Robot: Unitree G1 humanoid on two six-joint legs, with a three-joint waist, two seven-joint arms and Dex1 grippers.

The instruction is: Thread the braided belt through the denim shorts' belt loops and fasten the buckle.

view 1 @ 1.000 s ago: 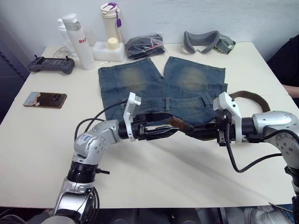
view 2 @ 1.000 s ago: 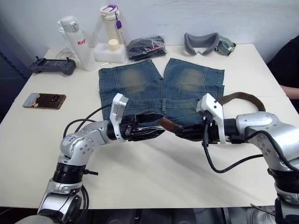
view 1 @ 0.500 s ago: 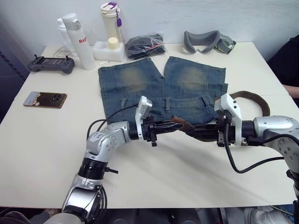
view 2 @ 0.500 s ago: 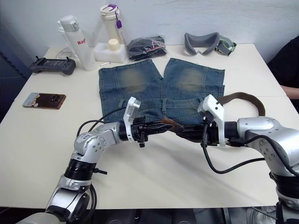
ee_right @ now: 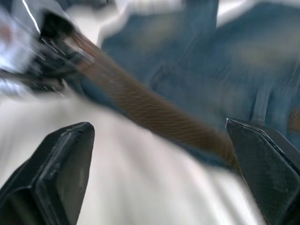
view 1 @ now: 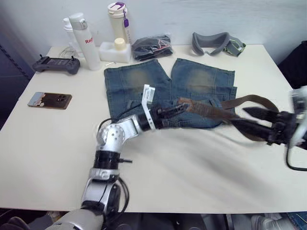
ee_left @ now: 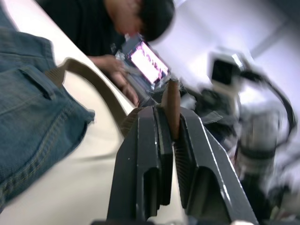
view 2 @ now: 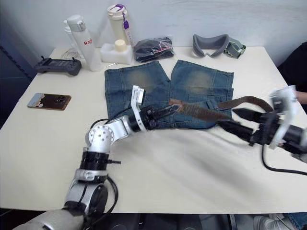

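Note:
The denim shorts [view 1: 168, 86] lie flat mid-table with the waistband toward me. My left gripper [view 1: 176, 109] hovers over the waistband, shut on the free end of the braided belt [view 1: 206, 109]; in the left wrist view the brown strap end [ee_left: 172, 105] stands pinched between the fingers [ee_left: 150, 140]. From there the belt runs right across the shorts and loops over the table at the right. My right gripper [view 1: 238, 117] hangs at the right, open, its fingers [ee_right: 61, 159] wide apart and off the belt [ee_right: 140, 103]. The buckle is out of view. I can make out belt loops on the waistband.
Along the far edge stand three bottles [view 1: 86, 40], a white box [view 1: 115, 50], a black bundle [view 1: 151, 47] and grey goggles [view 1: 218, 42]. A controller [view 1: 56, 64] and a phone [view 1: 50, 100] lie at the left. A person in black sits at the right edge [view 1: 295, 62].
My left gripper closed on the belt end and carried it over the waistband. My right gripper let go of the belt, opened and drew back to the right.

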